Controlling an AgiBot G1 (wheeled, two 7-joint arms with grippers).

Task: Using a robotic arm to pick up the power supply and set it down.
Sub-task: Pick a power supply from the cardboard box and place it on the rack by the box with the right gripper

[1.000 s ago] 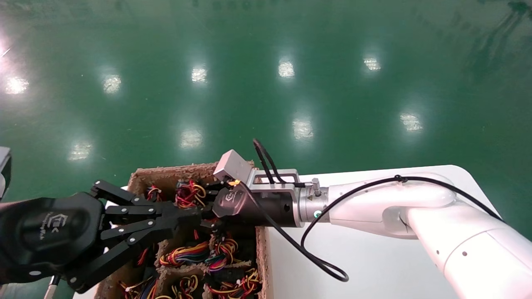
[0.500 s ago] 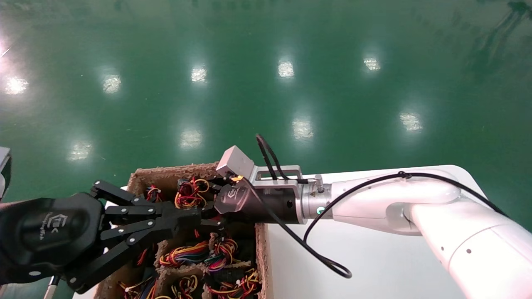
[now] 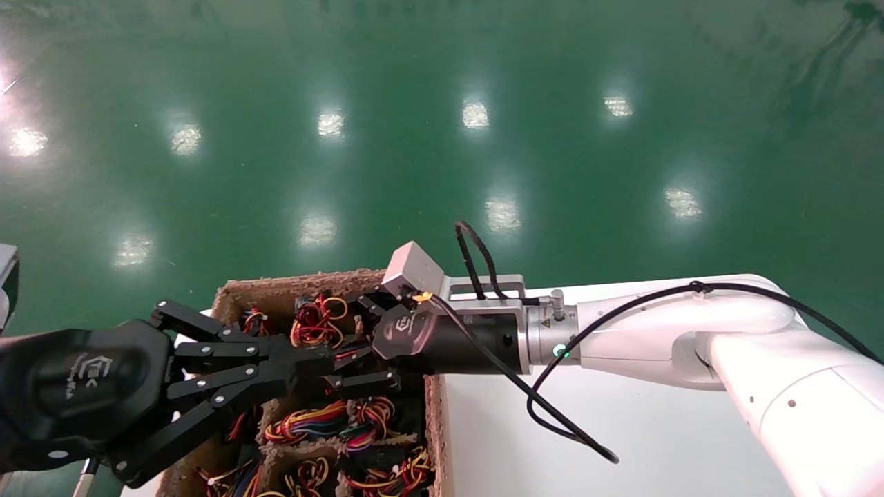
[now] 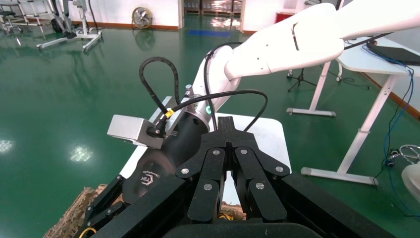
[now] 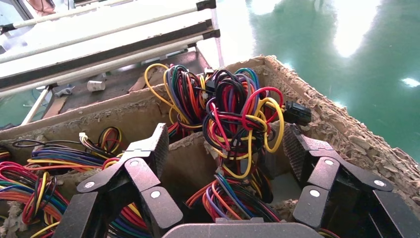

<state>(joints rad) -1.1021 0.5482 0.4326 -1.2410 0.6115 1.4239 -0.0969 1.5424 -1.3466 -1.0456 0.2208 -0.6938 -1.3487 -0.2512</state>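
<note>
Here the right gripper [image 3: 356,345] reaches over the far corner of a brown fibre tray [image 3: 290,284], its jaws spread wide on either side of a wire bundle [image 5: 242,119] of red, yellow, orange and black, gripping nothing. The power supply's metal body cannot be made out beneath the wires. A white logo [image 3: 409,329] marks the gripper's black housing; its lettering is unreadable. The left gripper [image 3: 304,366] hovers over the tray's far compartments, fingers together at the tips, empty.
</note>
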